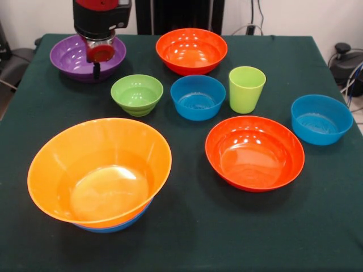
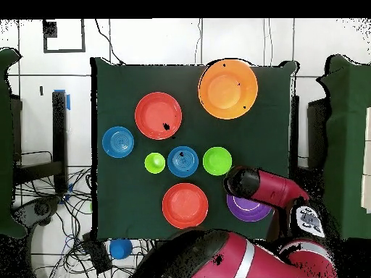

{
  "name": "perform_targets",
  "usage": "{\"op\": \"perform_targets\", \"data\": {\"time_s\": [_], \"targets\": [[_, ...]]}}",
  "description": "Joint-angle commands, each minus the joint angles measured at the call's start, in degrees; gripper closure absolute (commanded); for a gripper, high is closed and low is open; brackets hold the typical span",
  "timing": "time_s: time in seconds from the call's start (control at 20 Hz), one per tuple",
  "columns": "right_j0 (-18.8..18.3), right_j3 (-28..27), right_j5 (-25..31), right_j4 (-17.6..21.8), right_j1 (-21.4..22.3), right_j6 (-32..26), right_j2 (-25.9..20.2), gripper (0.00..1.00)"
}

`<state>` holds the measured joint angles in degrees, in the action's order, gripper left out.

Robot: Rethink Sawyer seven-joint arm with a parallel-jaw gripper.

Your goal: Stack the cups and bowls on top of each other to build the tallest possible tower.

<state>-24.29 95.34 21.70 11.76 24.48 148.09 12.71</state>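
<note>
Front view: the claw (image 1: 97,63) hangs over the purple bowl (image 1: 71,56) at the far left corner of the dark green surface (image 1: 227,226), its tip low against the bowl's near rim. Whether it is open or closed, or has hold of anything, I cannot tell from here. Just beside the purple bowl, toward the near edge, sits the small green bowl (image 1: 136,93). To its right come a blue bowl (image 1: 198,97) and the green cup (image 1: 247,89), upright and mouth up, in a loose row. A red-orange bowl (image 1: 191,50) stands behind that row, well apart from the claw. A second red-orange bowl (image 1: 254,152) lies in front of the cup. Another blue bowl (image 1: 321,118) sits alone near the right edge. The tower (image 1: 100,173) stands at the near left, well apart from the claw: a big orange bowl nested in a blue one, only a sliver of blue showing under its base. All the bowls are glossy and sit mouth up.

Overhead view: the arm (image 2: 268,190) covers most of the purple bowl (image 2: 250,208), and the claw is hidden beneath it. The tower (image 2: 227,88) lies at the opposite side of the surface (image 2: 116,203) from the arm. The cup (image 2: 154,163), blue bowl (image 2: 182,161) and green bowl (image 2: 217,161) form a line, the green bowl nearest the arm.
</note>
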Motion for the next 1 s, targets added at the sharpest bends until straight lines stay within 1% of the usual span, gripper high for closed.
{"op": "perform_targets", "data": {"time_s": [0.05, 0.15, 0.3, 0.5, 0.8, 1.0], "targets": [[0.9, 2.0, 0.0, 2.7, -0.1, -3.4, -7.2, 0.00], [1.1, 1.9, 0.6, 2.8, 0.1, -3.5, -6.9, 0.00], [1.0, 1.3, 0.5, 3.2, -0.7, -3.9, -6.8, 0.00], [0.2, 1.2, -0.8, 3.5, -1.9, -4.1, -7.2, 0.00], [-1.0, -0.3, -6.3, 4.1, -6.2, -2.8, -7.6, 0.00], [-1.1, -1.3, -8.4, 4.1, -8.5, -2.2, -7.5, 0.00]]}}
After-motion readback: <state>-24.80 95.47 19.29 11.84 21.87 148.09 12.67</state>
